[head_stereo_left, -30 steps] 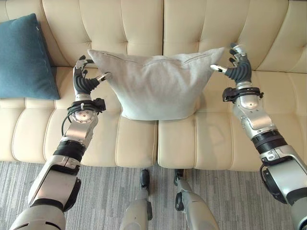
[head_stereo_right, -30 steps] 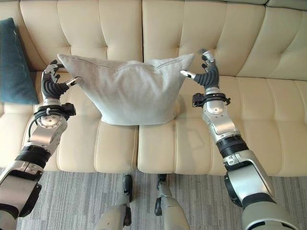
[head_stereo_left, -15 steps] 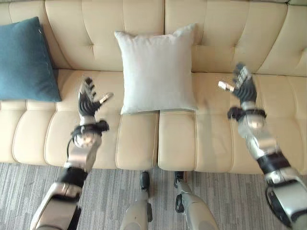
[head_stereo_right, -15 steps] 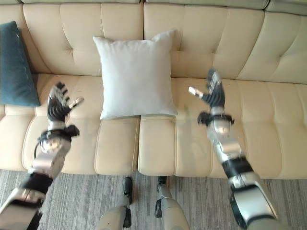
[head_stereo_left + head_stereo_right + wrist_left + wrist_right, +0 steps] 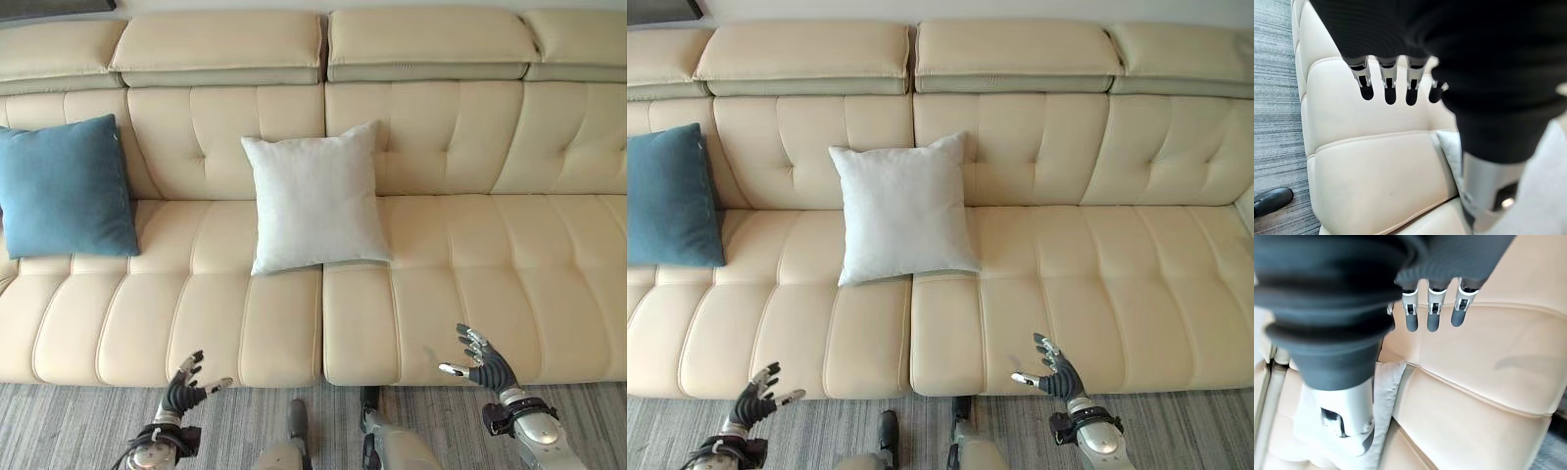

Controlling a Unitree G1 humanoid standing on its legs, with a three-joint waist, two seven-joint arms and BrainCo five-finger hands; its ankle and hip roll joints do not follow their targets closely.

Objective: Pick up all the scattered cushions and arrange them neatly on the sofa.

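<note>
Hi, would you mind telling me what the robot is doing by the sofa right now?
It is tidying cushions. A white cushion leans upright against the back of the cream sofa near the middle, and a blue cushion stands at the sofa's left end. Both the left hand and the right hand are open and empty, low by the seat's front edge.

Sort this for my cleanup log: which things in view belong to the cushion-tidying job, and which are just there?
Part of the job:
pale grey square fabric cushion, propped against the backrest
teal square fabric cushion, at the sofa's left end
cream tufted leather sofa
left hand and right hand, both open, holding nothing

Just there:
grey striped carpet
</note>
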